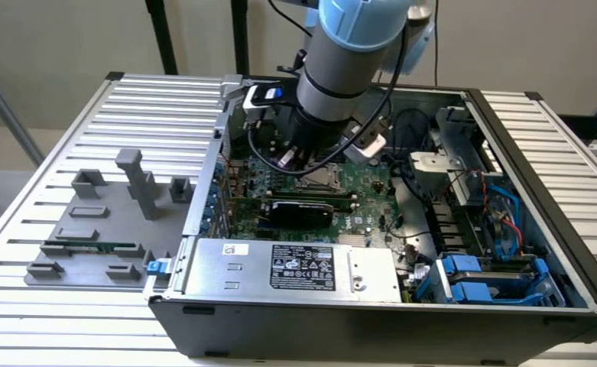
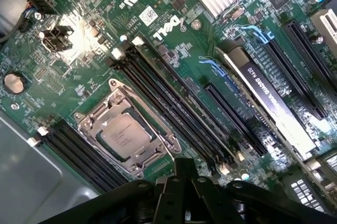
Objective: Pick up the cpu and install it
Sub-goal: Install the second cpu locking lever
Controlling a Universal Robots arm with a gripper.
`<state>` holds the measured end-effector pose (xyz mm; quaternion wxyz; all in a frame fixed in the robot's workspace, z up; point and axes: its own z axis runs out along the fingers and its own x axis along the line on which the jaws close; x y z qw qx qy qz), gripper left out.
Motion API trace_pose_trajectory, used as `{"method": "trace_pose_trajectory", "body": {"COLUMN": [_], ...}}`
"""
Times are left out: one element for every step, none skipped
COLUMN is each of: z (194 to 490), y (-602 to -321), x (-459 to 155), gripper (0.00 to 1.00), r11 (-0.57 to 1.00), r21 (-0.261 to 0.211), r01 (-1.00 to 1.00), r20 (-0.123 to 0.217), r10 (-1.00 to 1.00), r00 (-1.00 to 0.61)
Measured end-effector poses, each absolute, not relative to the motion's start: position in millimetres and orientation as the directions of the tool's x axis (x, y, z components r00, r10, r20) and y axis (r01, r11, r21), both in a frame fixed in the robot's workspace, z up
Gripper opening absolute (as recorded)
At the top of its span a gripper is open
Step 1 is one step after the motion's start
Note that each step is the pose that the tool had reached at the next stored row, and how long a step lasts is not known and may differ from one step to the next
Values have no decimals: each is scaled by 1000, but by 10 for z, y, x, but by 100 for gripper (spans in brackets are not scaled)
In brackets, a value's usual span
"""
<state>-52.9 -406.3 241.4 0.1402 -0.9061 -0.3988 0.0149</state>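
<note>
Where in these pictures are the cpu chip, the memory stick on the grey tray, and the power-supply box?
cpu [image 2: 123, 134]: wrist view, middle of its silver metal top.
memory stick [image 1: 92, 247]: exterior view, middle of the green strip.
power-supply box [image 1: 288, 267]: exterior view, its top face near the black label.

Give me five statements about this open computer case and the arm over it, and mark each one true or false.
1. The cpu lies in its socket on the motherboard. True.
2. The pincer grips the cpu. False: it is shut on nothing, above the board.
3. The power supply sits at the near edge of the case in the exterior view. True.
4. A memory stick lies on the grey fixture outside the case. True.
5. The arm hangs over the grey fixture. False: it reaches into the case.
</note>
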Motion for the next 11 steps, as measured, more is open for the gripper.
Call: {"method": "trace_pose_trajectory", "body": {"z": [2403, 2390, 2375, 2366, 2362, 2361, 2361, 2358, 2353, 2343, 2329], "y": [-4046, -4031, -4026, -4025, -4025, -4027, -4031, -4033, -4034, -4034, -4035], "x": [-533, -536, -537, -537, -538, -539, -539, -541, -544, -547, -549], "gripper": [11, 11, 11, 11, 11, 11, 11, 11, 11, 11, 11], "r11": [-643, -643, -643, -643, -643, -643, -644, -644, -644, -644, -644], "r21": [-266, -265, -265, -263, -263, -262, -262, -262, -262, -262, -262], "r01": [719, 719, 719, 719, 719, 719, 719, 719, 719, 719, 719], "r20": [85, 85, 85, 85, 84, 84, 84, 84, 84, 84, 84], "r10": [727, 727, 727, 727, 727, 727, 727, 727, 727, 727, 727], "r00": [682, 682, 682, 681, 681, 681, 681, 681, 681, 681, 681]}}
